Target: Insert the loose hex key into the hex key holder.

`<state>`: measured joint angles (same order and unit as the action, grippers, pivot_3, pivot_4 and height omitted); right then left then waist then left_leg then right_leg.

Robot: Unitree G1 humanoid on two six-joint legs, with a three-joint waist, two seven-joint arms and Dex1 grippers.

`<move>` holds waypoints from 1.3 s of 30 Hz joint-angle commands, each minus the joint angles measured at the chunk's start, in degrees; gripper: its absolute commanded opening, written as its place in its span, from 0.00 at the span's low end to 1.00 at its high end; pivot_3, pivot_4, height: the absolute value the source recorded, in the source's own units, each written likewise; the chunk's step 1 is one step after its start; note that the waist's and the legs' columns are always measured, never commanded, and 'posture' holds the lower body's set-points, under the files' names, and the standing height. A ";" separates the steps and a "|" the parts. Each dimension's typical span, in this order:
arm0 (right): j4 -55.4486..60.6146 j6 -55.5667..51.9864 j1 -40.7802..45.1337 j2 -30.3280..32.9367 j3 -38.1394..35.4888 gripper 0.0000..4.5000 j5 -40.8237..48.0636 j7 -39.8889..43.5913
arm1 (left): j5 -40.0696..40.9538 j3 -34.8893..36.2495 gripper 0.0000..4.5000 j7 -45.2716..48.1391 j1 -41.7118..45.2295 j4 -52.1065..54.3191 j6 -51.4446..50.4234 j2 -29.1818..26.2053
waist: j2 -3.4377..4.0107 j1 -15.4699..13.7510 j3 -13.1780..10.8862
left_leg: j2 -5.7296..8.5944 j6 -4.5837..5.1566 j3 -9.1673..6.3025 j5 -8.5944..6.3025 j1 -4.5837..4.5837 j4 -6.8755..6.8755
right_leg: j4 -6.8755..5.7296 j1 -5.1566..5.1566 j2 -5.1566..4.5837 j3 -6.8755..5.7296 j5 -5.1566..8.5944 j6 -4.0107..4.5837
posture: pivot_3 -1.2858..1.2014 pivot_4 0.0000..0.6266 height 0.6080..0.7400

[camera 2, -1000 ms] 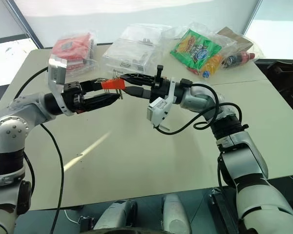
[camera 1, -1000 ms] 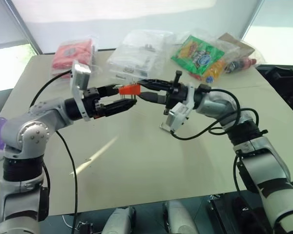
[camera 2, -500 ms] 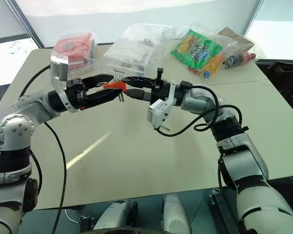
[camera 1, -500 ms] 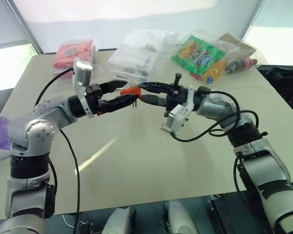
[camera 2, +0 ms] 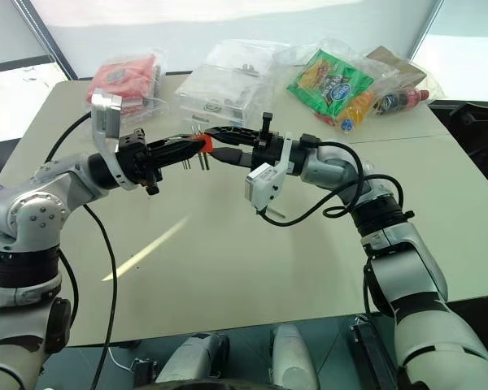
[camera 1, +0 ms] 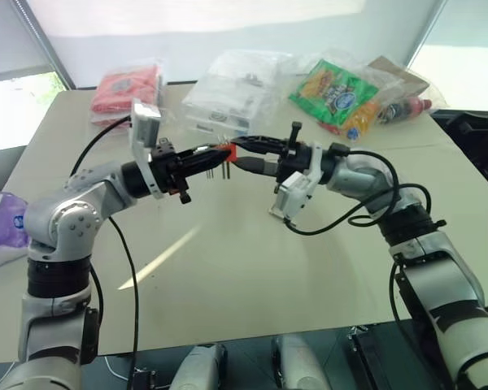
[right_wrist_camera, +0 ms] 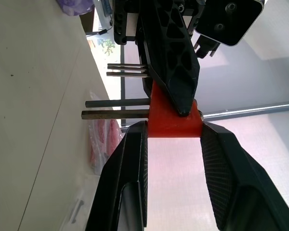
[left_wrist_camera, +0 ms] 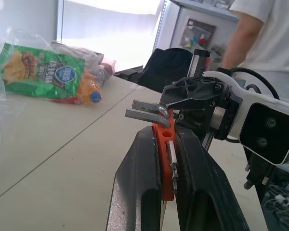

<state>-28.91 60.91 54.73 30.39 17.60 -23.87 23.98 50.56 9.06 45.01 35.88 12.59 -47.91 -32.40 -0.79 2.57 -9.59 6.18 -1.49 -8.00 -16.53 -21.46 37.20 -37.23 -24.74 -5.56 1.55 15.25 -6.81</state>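
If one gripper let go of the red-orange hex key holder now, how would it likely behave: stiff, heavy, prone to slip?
The hex key holder looks like a rigid plastic block: it keeps its shape between the right gripper and the left gripper. It seems light. Its smooth faces and protruding metal keys might let it pivot in a single pinch.

The two eye views look from the robot's head, forward and down over both arms onto the bench [camera 1: 252,276]. They share almost the same scene (each a little to one side). The left wrist view sits very close behind the left claw [left_wrist_camera: 166,159] and looks across the bench toward the right claw [left_wrist_camera: 192,94]. The right wrist view sits very close behind the right claw and faces the left claw, with the hex key holder [right_wrist_camera: 173,118] between them.
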 commanded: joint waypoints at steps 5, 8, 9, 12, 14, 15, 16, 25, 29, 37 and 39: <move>3.25 -1.10 1.54 -0.04 -0.62 0.33 4.46 1.82 | -0.54 0.46 0.00 -1.11 0.25 0.02 0.39 0.02 | 0.00 0.01 0.00 | 0.00 0.00 0.00 0.00 0.00 0.00 | 0.00 0.00 0.00 0.00 0.00 0.00 | 0.52 0.24 1.00; 3.37 -1.31 1.46 0.01 -0.63 0.66 4.96 2.59 | -0.52 0.51 0.00 -1.43 0.16 0.41 0.43 0.18 | 0.00 0.01 0.00 | 0.00 0.00 0.00 0.00 0.00 0.00 | 0.00 0.00 0.00 0.00 0.00 0.00 | 0.52 0.24 1.00; 3.48 -1.37 1.43 0.05 -0.66 0.78 5.07 2.72 | -0.46 0.56 0.00 -1.60 0.05 0.63 0.42 0.19 | 0.00 0.01 0.00 | 0.00 0.00 0.00 0.00 0.00 0.00 | 0.00 0.00 0.00 0.00 0.00 0.00 | 0.52 0.24 1.00; 3.44 -1.43 1.42 0.23 -0.76 0.99 5.17 3.00 | -0.61 0.66 0.00 -2.07 -0.31 1.17 0.58 0.24 | 0.00 0.00 0.00 | 0.00 0.00 0.00 0.00 0.00 0.00 | 0.00 0.00 0.00 0.00 0.00 0.00 | 0.52 0.24 1.00; 3.36 -2.55 1.22 0.36 -0.73 0.99 6.17 3.93 | -0.87 0.81 0.00 -2.42 -0.60 1.67 0.77 0.20 | 0.00 0.00 0.00 | 0.00 0.00 0.00 0.00 0.00 0.00 | 0.00 0.00 0.00 0.00 0.00 0.00 | 0.52 0.24 1.00; 3.31 -4.93 0.85 0.46 -0.58 0.99 7.83 5.69 | -1.20 0.94 0.00 -2.73 -0.80 2.06 1.10 0.16 | 0.00 0.00 0.00 | 0.00 0.00 0.00 0.00 0.00 0.00 | 0.00 0.00 0.00 0.00 0.00 0.00 | 0.52 0.24 1.00; 3.23 -7.87 0.39 0.54 -0.35 0.99 9.92 8.05 | -1.71 1.00 0.00 -3.02 -0.94 2.38 1.63 0.09 | 0.00 0.01 0.00 | 0.00 0.00 0.00 0.00 0.00 0.00 | 0.00 0.00 0.00 0.00 0.00 0.00 | 0.52 0.24 1.00; 27.24 -91.97 -10.62 5.16 -3.60 0.99 40.31 28.90 | -6.47 1.60 0.00 -7.96 -3.93 7.37 6.36 0.06 | 0.01 -1.04 0.00 | 0.01 0.01 -0.09 -0.01 -0.09 0.14 | 0.04 0.07 -0.07 -0.02 0.00 0.00 | 0.52 0.24 1.00; 35.60 -111.97 -13.02 5.68 -4.07 0.99 43.58 25.53 | -6.50 1.88 0.00 -9.01 -5.40 9.05 6.32 -0.07 | 0.02 -1.45 0.00 | -0.04 0.02 -0.07 -0.02 -0.08 0.10 | 0.01 0.01 -0.08 0.00 0.00 0.01 | 0.52 0.24 1.00; 39.21 -121.53 -17.43 4.14 -3.49 0.99 43.29 19.31 | -5.48 2.73 0.00 -10.84 -6.51 10.69 5.58 -0.35 | 0.00 -2.12 0.01 | 0.05 0.05 -0.03 -0.03 -0.16 0.23 | 0.03 0.04 -0.12 -0.02 -0.01 0.00 | 0.52 0.24 1.00; 37.57 -120.70 -18.42 4.13 -2.45 0.99 42.05 18.42 | -4.83 3.10 0.00 -11.31 -6.65 11.04 5.12 -0.55 | 0.00 -2.01 0.01 | 0.04 0.05 -0.03 -0.03 -0.15 0.23 | 0.03 0.05 -0.11 -0.03 -0.01 0.00 | 0.52 0.24 1.00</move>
<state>8.62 -60.79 36.54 34.75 14.91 19.01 43.15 44.58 10.17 34.21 28.99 21.17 -43.29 -32.42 -0.79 0.56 -9.58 6.21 -1.44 -8.02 -16.56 -21.60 37.43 -37.21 -24.70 -5.67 1.52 15.24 -6.81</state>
